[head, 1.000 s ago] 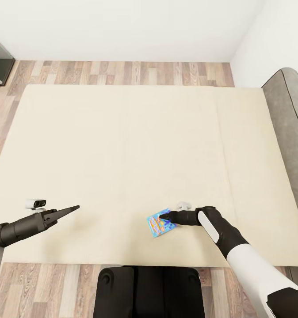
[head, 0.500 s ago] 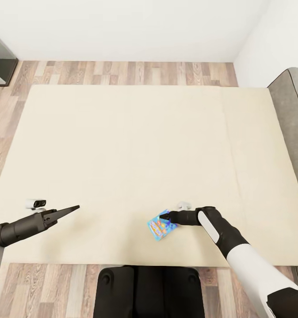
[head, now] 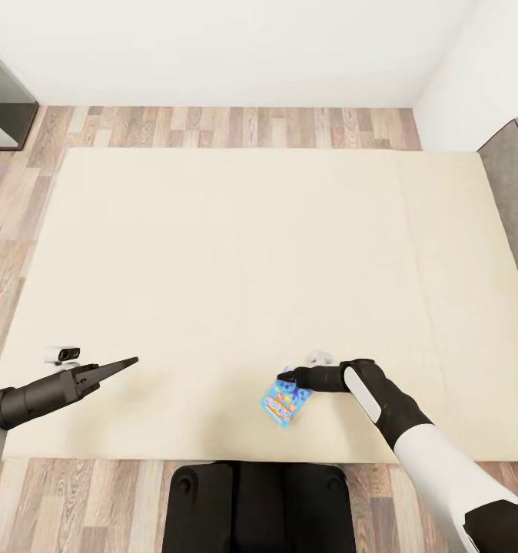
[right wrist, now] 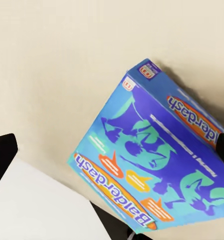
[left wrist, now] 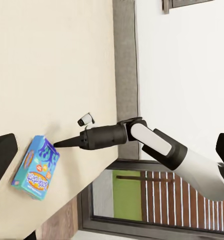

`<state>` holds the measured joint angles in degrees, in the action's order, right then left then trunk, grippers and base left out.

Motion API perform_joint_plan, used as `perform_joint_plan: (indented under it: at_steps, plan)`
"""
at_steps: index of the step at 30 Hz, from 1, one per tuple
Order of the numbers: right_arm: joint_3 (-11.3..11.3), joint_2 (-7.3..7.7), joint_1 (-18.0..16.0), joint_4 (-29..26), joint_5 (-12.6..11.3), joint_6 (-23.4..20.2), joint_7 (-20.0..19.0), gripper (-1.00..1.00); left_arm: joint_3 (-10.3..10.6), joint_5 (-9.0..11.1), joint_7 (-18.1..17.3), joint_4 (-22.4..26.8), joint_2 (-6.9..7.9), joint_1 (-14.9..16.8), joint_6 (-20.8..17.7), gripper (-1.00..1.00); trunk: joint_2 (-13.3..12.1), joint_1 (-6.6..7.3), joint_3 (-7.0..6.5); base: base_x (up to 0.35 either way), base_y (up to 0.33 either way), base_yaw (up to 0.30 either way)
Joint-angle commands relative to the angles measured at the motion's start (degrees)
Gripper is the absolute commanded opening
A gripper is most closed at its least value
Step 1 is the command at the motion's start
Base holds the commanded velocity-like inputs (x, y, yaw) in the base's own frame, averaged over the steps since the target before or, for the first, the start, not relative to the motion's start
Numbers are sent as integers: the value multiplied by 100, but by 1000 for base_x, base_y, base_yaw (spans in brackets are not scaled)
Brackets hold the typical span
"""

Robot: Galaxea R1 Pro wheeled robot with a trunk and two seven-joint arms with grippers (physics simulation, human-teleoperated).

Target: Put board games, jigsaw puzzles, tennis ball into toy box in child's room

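A blue, colourfully printed board game (head: 287, 401) lettered "Balderdash" lies on the bed close to its near edge. My right gripper (head: 283, 377) is open at its upper corner. The left wrist view shows that gripper (left wrist: 59, 145) touching the top corner of the box (left wrist: 37, 167), which casts a shadow on the mattress. In the right wrist view the box (right wrist: 151, 155) sits close up between the black fingers (right wrist: 2, 155). My left gripper (head: 128, 361) hovers over the bed's near left part, open and holding nothing.
The plain beige mattress spans most of the head view, with wood-plank floor (head: 213, 127) beyond it and along the near edge. A grey padded headboard (head: 516, 177) stands at the right. A dark grey unit (head: 1, 107) sits at the far left by the white wall.
The whole view has swung, so the bed sits further right in the picture. The blue board game stayed with my right gripper and has turned on the mattress.
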<state>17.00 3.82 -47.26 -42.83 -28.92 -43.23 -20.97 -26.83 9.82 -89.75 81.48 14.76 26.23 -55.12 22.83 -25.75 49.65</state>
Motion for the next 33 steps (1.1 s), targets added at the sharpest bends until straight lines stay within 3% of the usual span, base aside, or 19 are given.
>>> perform_joint_plan:
  at_steps: [1,18,33]
  plan:
    - [14,5,-4,-6,-1,-18,-15,100,1,-6,-25,-1,1,0,-61,100,9,-3,6,0,164,0]
    - [14,5,-2,-6,0,-19,-8,100,1,-6,-25,-1,1,3,-61,100,9,-3,6,0,160,0]
    - [5,15,-2,-6,0,-19,6,100,-3,-6,-25,-1,1,4,-61,100,9,-3,6,0,14,0]
